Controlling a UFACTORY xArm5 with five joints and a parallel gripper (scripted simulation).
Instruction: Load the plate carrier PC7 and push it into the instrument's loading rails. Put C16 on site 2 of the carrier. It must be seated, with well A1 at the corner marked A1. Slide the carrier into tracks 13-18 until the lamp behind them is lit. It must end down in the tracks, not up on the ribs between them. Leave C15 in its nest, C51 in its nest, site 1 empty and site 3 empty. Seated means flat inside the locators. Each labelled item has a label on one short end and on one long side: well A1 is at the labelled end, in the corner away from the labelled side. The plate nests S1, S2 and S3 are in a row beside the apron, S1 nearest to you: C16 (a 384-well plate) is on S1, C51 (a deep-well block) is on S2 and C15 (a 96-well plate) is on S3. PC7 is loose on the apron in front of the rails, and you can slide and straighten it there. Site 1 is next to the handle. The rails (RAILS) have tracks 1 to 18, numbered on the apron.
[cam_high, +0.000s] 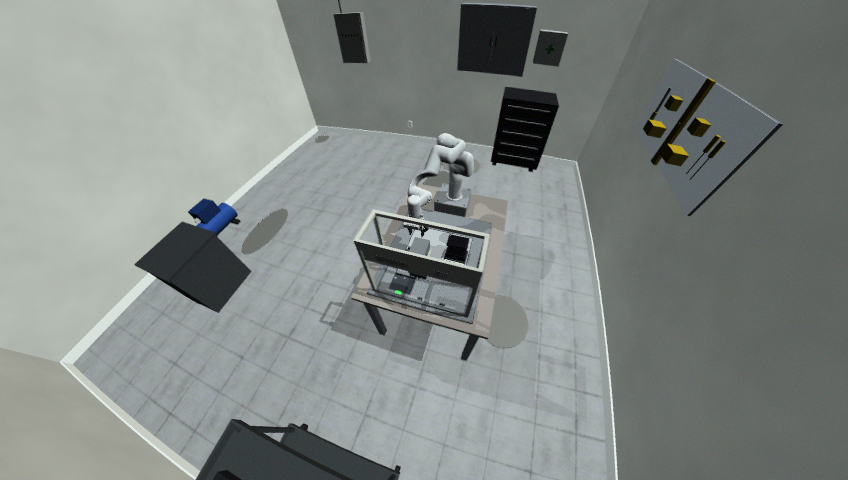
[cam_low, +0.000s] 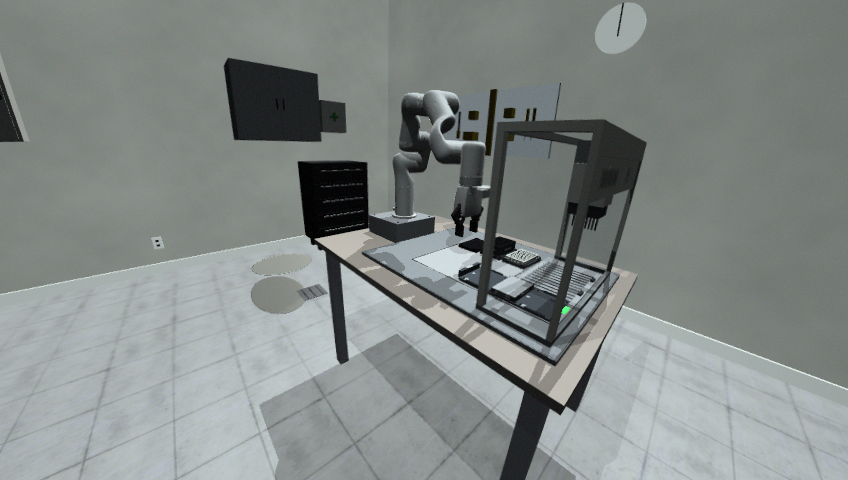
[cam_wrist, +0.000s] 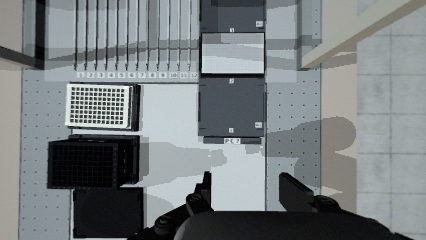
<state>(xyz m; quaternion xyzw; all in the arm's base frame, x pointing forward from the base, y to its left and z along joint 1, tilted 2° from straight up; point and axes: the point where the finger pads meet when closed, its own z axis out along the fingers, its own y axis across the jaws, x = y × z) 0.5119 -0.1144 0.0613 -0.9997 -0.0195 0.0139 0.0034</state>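
In the wrist view the carrier PC7 (cam_wrist: 232, 75) lies in the tracks to the right of track 12, with its labelled handle (cam_wrist: 232, 141) toward me. A pale plate, C16 (cam_wrist: 232, 52), sits on site 2. Site 1 (cam_wrist: 231, 105) and site 3 (cam_wrist: 232, 15) are dark and bare. The green lamp (cam_low: 565, 309) behind the rails is lit. C15 (cam_wrist: 98, 105), white, and C51 (cam_wrist: 90, 162), black, sit in their nests at the left. Nest S1 (cam_wrist: 107, 212) is bare. My gripper (cam_wrist: 244, 185) is open and empty, above the apron just short of the handle.
The instrument's frame (cam_low: 553, 226) stands over the rails, with a post (cam_wrist: 350, 35) at the upper right of the wrist view. Tracks 1 to 12 (cam_wrist: 135, 40) hold nothing. The arm's base (cam_low: 402, 224) is at the table's far end.
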